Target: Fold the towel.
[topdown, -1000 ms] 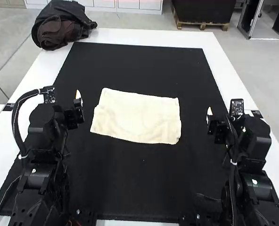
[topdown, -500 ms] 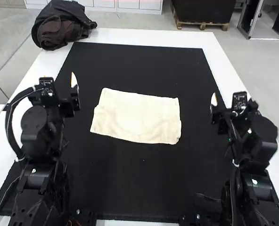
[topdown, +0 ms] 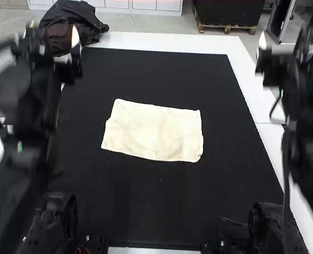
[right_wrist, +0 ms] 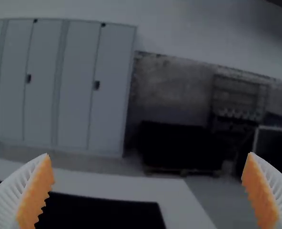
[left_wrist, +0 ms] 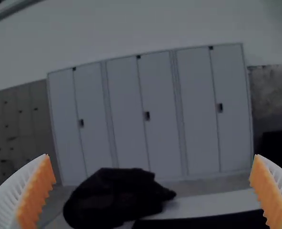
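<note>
Starting right up close, got some black arm hardware (topdown: 58, 219) down by the near edge in the high view. Also got two big dark arms crowding both sides. On the left, see the left arm (topdown: 29, 106) raised up, covering the mat's left edge plus a chunk of the table. Up at its end, see the left gripper (topdown: 52, 33), let go and spread wide, with its orange pads (left_wrist: 36, 191) well apart in the left wrist view. On the other side, pretty much the same deal: see the right arm (topdown: 304, 116) raised, blocking part of the table's right side. Can call the right gripper (topdown: 284, 41) released too, going by the wide gap between its pads (right_wrist: 36, 191) in the right wrist view.

Moving back, got the black mat (topdown: 156, 211), then the cream towel (topdown: 154, 129) lying on it around the middle. Looks laid flat in a slightly skewed rectangle, maybe folded over, with little steps in the side edges. Can see all of it between the two arms, well apart from both grippers.

Past that, see more mat, then the white table (topdown: 172, 41) around it. At the far left corner, got a crumpled dark cloth bundle (topdown: 85, 16) with some brown in it, partly hidden behind the left gripper.
</note>
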Available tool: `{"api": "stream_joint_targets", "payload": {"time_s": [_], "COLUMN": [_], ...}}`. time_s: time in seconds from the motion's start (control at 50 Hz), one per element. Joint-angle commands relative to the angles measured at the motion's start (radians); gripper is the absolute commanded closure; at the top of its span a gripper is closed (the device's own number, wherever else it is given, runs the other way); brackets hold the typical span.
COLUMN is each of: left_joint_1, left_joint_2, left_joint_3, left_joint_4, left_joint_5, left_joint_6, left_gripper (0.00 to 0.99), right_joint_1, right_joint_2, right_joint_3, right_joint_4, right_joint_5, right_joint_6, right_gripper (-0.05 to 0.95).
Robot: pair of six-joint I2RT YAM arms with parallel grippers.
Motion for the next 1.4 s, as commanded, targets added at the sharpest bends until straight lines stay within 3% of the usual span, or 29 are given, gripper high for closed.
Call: {"api": "stream_joint_targets", "payload": {"time_s": [0.0, 0.14, 0.24, 0.42, 0.62, 0.78, 1.08, 1.38], "left_joint_1": [-0.004, 0.001, 0.007, 0.027, 0.028, 0.022, 0.011, 0.011], "left_joint_2": [0.183, 0.405, 0.564, 0.85, 0.974, 0.985, 1.117, 1.236], "left_joint_3": [0.093, 0.165, 0.156, 0.123, 0.11, 0.103, 0.141, 0.216], "left_joint_4": [-0.005, -0.008, -0.01, 0.047, 0.1, 0.096, 0.111, 0.113], "left_joint_5": [0.064, 0.05, 0.006, 0.006, 0.006, 0.115, 0.138, 0.148], "left_joint_6": [0.013, 0.01, 0.005, -0.029, 0.008, 0.005, -0.018, -0.03], "left_gripper": [0.036, 0.036, 0.038, 0.036, 0.038, 0.039, 0.038, 0.036], "right_joint_1": [-0.014, -0.014, -0.014, -0.014, -0.005, 0.041, 0.159, 0.196], "right_joint_2": [0.198, 0.426, 0.558, 0.753, 0.868, 0.917, 1.012, 1.141], "right_joint_3": [0.108, 0.166, 0.145, 0.076, 0.071, 0.082, 0.122, 0.177], "right_joint_4": [-0.016, -0.065, -0.059, 0.052, 0.079, 0.072, 0.081, 0.096], "right_joint_5": [-0.007, 0.011, 0.016, 0.023, 0.014, -0.018, 0.002, -0.006], "right_joint_6": [0.11, 0.162, 0.177, 0.206, 0.162, 0.128, 0.113, 0.111], "right_gripper": [-0.01, 0.0, 0.0, 0.0, 0.0, -0.01, -0.01, -0.01]}}
